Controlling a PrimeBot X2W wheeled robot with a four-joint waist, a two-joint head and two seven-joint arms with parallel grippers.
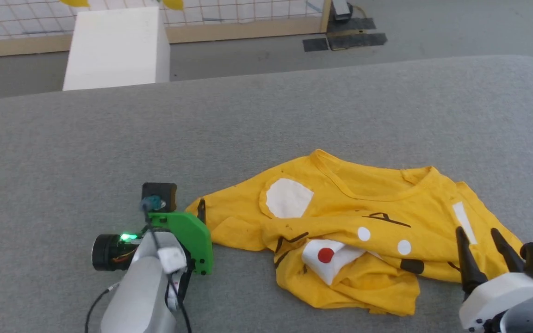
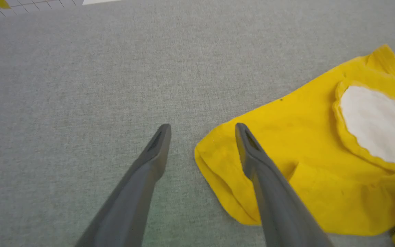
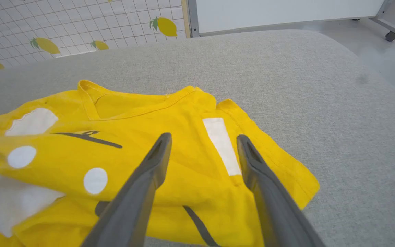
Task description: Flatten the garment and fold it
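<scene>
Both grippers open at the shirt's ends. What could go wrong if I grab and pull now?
The left gripper straddles only the hem of the crumpled bright yellow cotton T-shirt; its jaws may catch a sliver and slip. The right gripper hangs over seemingly stacked layers by the white label; it may pinch several. The bunched front with the red dot may stay folded under.

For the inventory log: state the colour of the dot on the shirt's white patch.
Red dot, head view.

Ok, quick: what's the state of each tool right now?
Left tool: open, holding nothing, at the shirt edge.
Right tool: open, holding nothing, over the shirt.
</scene>
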